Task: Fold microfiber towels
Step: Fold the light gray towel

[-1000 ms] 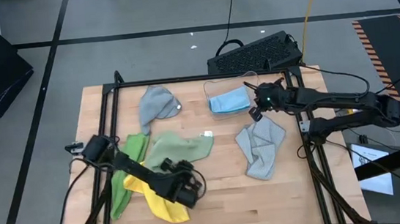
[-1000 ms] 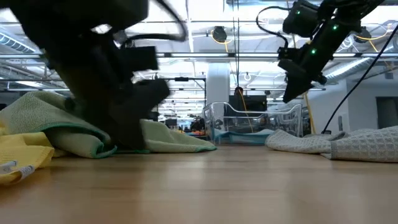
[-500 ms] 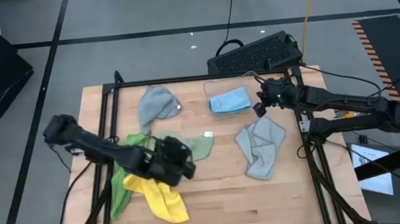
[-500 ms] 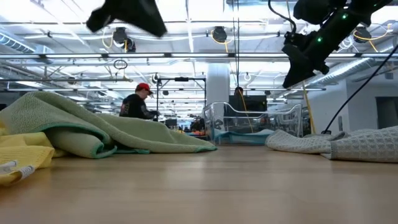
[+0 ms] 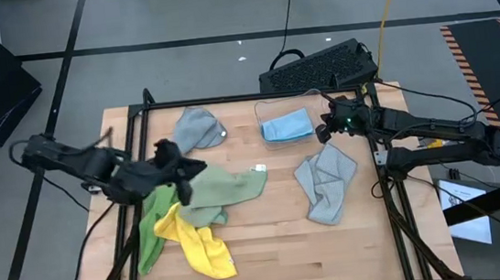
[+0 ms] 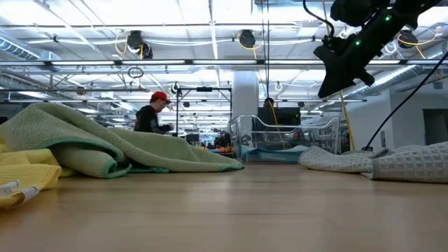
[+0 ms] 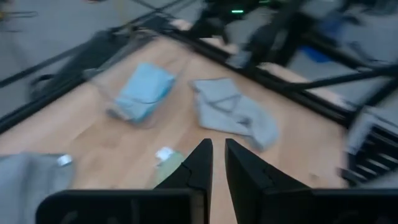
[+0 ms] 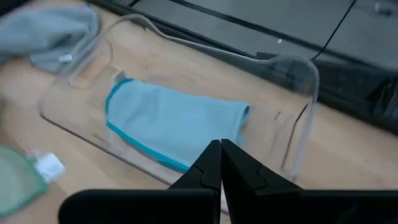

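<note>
Six towels lie on the wooden table [image 5: 270, 248]. A grey one [image 5: 196, 129] is at the far side. A light blue one [image 5: 285, 125] lies in the clear bin [image 8: 298, 68]. A crumpled grey one [image 5: 326, 183] is at the right. The sage green towel [image 5: 222, 189] overlaps the bright green [image 5: 151, 230] and yellow [image 5: 203, 247] ones at the left. My left gripper [image 5: 199, 166] hovers slightly open and empty above the sage towel's left end. My right gripper [image 5: 320, 135] hovers shut and empty over the bin's near right corner.
A black case with a handle lies beyond the table's far edge. Black frame rails [image 5: 137, 160] run along the table's sides. The near middle of the table shows bare wood. A person [image 6: 150, 115] stands far back in the room.
My left gripper has risen from the sage towel and gone toward the far left, out of the low view. It now stands over the sage towel's left end. My right gripper has shifted slightly up.
</note>
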You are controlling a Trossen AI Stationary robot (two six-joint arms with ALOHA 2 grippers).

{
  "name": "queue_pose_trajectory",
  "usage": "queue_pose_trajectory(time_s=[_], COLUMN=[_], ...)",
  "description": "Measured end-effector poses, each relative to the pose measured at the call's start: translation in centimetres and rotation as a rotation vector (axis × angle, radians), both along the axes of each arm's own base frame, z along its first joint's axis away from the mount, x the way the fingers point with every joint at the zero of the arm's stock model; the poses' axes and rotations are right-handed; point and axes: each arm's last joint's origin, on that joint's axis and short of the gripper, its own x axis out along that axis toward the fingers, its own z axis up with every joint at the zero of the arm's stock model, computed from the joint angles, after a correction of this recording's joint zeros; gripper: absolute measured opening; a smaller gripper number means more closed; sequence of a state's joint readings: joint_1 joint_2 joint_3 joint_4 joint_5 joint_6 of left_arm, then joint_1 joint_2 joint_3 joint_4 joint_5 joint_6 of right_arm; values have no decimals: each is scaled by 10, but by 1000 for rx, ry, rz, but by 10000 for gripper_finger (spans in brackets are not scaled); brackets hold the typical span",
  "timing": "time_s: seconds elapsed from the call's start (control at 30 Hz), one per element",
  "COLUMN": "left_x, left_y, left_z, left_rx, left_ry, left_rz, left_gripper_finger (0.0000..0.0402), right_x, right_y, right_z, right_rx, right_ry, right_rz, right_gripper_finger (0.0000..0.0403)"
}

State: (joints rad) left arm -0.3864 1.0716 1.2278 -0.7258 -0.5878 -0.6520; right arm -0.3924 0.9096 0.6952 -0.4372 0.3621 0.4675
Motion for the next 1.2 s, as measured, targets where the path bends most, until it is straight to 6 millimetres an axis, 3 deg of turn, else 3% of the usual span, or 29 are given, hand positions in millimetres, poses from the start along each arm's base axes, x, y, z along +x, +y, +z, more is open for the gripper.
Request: queue_pose_trajectory(time_s=[0.27,0.47,0.67,0.83,1.07,1.2], left_x=[-14,-14,-9,-3,13,21], left_y=[4,5,23,41,59,66], left_z=[10,10,10,3,-7,-13], left_rx=[1,4,-51,-87,-105,-89], left_ry=[-16,-14,-20,22,61,91], left_rz=[-166,-164,-51,77,198,239], left_gripper_finger=[42,42,42,42,42,42], right_x=[3,4,11,19,15,10], right_y=[8,8,5,3,-1,-6], right_z=[-1,-6,-14,-18,-20,-23], right_rx=[105,174,225,248,235,311], right_ry=[-104,-126,-128,-123,-65,-44], right_rz=[-78,-151,-214,-158,-139,-114], right_gripper_finger=[0,0,0,0,0,0])
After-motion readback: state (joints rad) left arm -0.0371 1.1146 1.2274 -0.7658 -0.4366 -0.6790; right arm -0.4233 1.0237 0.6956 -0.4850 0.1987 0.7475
